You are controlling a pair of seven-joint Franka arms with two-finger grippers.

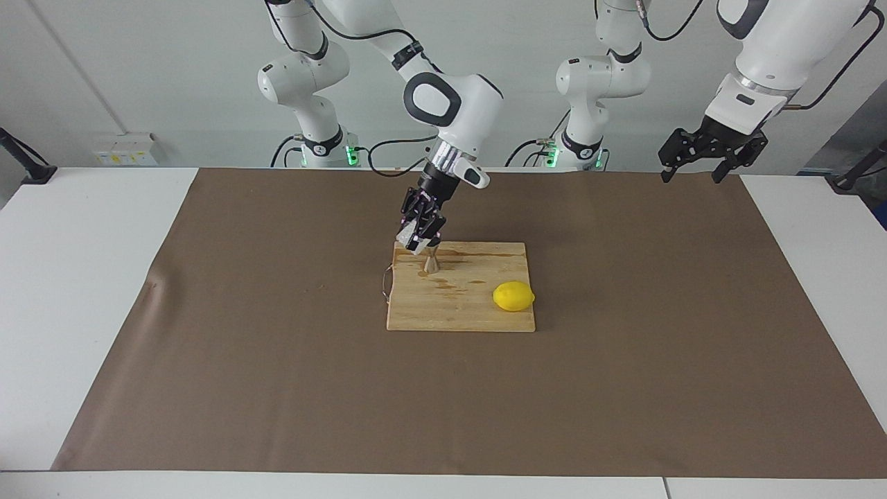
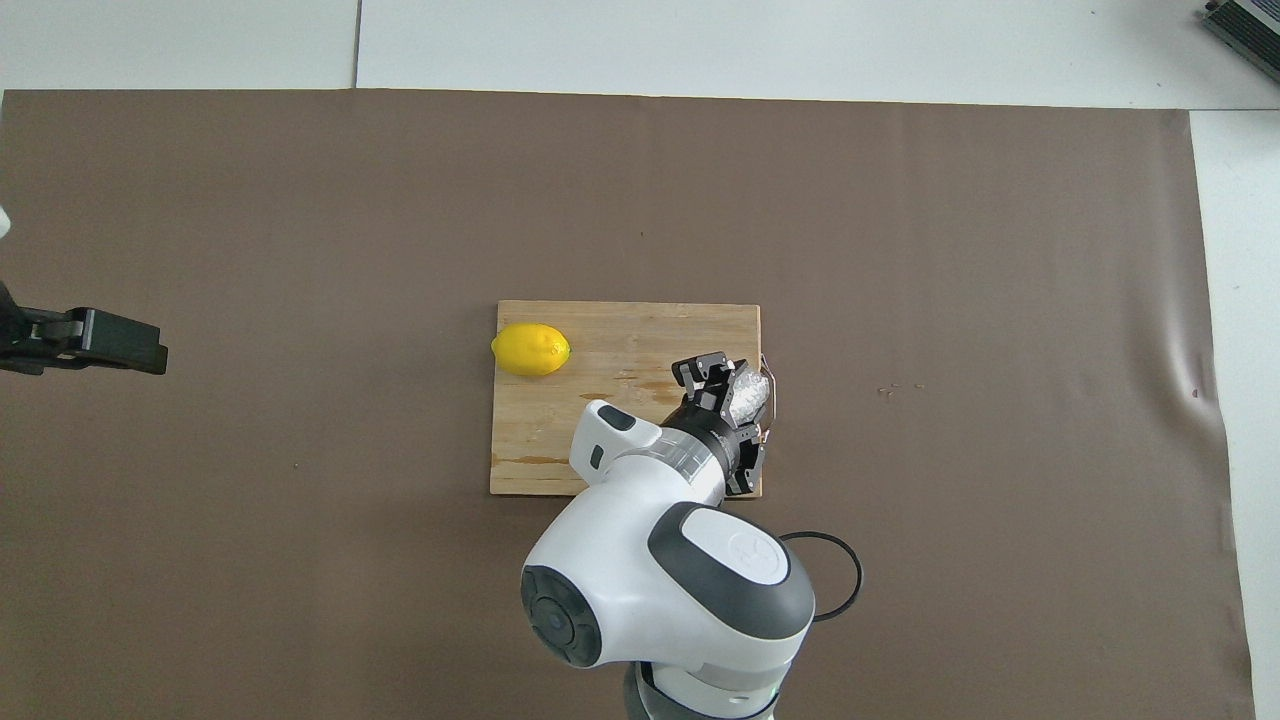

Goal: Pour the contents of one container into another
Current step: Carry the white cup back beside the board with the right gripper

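Glass cup [image 1: 407, 238] sits tilted in my right gripper [image 1: 418, 239], clamped, above the jigger [image 1: 430, 262] at the board's [image 1: 461, 315] upper-left edge; left gripper [image 1: 701, 161] hangs spread, upper right.

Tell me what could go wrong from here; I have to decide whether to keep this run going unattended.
1. The right gripper holds the glass tilted just above the narrow jigger; a small offset could spill onto the board, which already shows wet stains.
2. The jigger is slim and stands free near the board's edge; a nudge from the gripper might topple it.
3. The left gripper waits open, away from the board, so nothing steadies the jigger.
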